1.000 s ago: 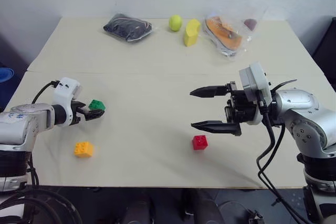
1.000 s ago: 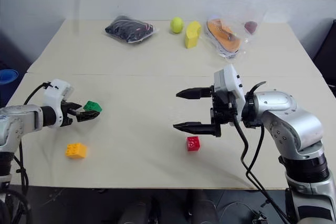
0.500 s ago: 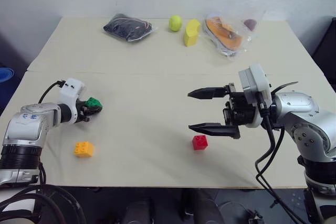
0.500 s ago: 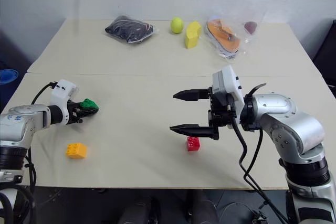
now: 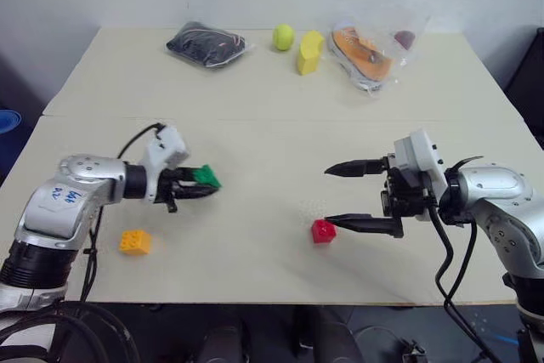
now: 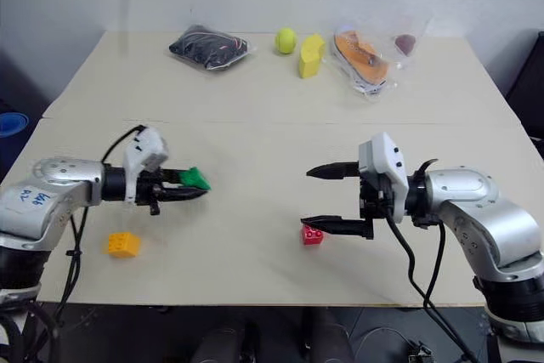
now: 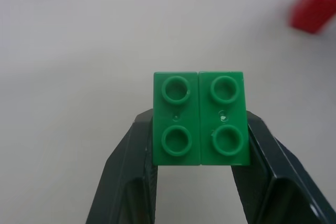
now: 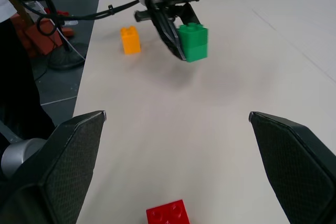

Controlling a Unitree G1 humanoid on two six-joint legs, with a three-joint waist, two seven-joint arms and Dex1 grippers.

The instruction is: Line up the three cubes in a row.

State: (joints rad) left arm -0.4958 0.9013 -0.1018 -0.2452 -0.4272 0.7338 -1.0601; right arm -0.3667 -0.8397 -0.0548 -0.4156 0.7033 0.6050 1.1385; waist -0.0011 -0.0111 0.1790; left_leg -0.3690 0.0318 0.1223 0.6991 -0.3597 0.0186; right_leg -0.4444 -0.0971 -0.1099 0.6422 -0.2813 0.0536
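Left tool (image 5: 194, 186) pinches the green brick (image 5: 205, 178) between its two black fingers and carries it above the desk (image 5: 255, 91), pointing toward the middle; the left wrist view shows the brick's four studs square between the pads, gripped on two opposite sides. Right tool (image 5: 357, 195) hangs spread wide and holds nothing, its lower finger well above the red brick (image 5: 322, 230), which sits on the desk near the front edge; finger and brick do not touch. An orange-yellow brick (image 5: 135, 241) lies apart on the robot's left, also near the front edge and below the left arm.

By the look of it the task is at an early step: one brick is in transit and none of the three stands next to another. A sensible next move is to bring the green brick down close to the red one, or midway between red and orange-yellow, set it flat with its sides parallel to theirs, and only then let the fingers part. With the right tool well above the red brick, the two arms may crowd each other if both work the same spot.

At the far edge lie a dark bag (image 5: 206, 44), a yellow-green ball (image 5: 284, 36), a yellow curved block (image 5: 310, 52) and a clear packet (image 5: 365, 53) with something orange inside, all well away from the work.
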